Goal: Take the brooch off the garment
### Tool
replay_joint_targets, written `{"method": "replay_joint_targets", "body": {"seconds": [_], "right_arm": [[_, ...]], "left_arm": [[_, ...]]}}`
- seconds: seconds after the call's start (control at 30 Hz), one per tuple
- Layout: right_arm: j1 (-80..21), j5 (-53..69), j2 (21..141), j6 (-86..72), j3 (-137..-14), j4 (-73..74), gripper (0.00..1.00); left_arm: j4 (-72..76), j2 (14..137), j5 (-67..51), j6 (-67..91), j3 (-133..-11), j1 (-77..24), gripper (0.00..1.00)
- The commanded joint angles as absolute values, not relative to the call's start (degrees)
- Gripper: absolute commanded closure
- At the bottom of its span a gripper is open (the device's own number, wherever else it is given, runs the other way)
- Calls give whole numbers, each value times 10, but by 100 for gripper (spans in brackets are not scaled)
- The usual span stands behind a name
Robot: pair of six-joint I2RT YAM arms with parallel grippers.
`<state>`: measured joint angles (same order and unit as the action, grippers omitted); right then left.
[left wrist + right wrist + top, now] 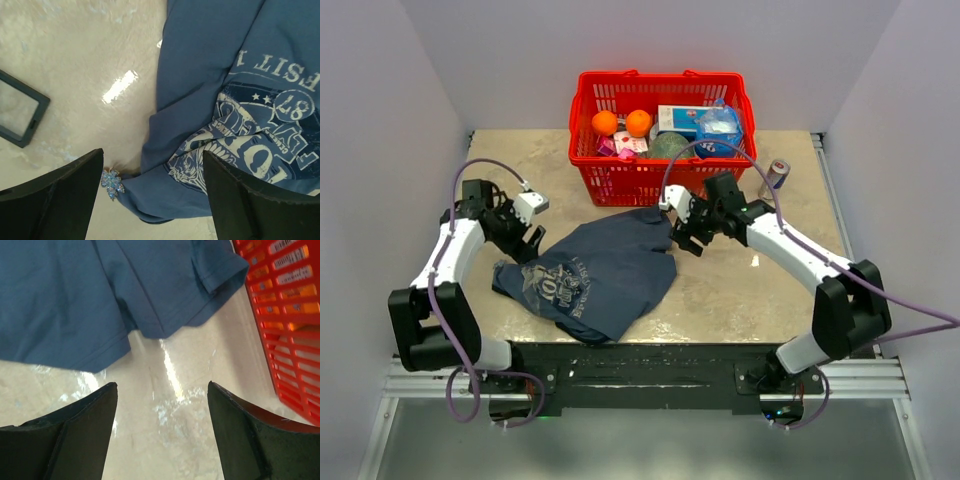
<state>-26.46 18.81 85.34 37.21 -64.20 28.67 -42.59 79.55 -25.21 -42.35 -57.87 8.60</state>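
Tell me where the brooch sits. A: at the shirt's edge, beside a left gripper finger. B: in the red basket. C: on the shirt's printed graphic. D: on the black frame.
A: the brooch sits at the blue shirt edge, right beside one finger of the open left gripper.

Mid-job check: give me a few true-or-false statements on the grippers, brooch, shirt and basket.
1. The left gripper and right gripper are both open and empty. True.
2. The brooch lies in the basket. False: it sits at the shirt's edge, beside the left gripper's finger.
3. The shirt hangs over the basket rim. False: it lies on the table in front of the basket.
4. Two oranges are in the basket. True.
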Motion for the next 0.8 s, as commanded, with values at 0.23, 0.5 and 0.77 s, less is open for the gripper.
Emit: {"method": "replay_joint_targets", "body": {"seconds": [0.23,0.5,0.77], "right_arm": [[-353,175,954,411,-623,181,20],[-365,123,973,487,-587,234,85],[-286,36,657,674,-349,393,100]], "left_arm": [[-355,872,-238,-425,-575,89,18],[-356,854,-259,-416,-571,89,18],[-364,816,-283,-408,-568,89,16]]}}
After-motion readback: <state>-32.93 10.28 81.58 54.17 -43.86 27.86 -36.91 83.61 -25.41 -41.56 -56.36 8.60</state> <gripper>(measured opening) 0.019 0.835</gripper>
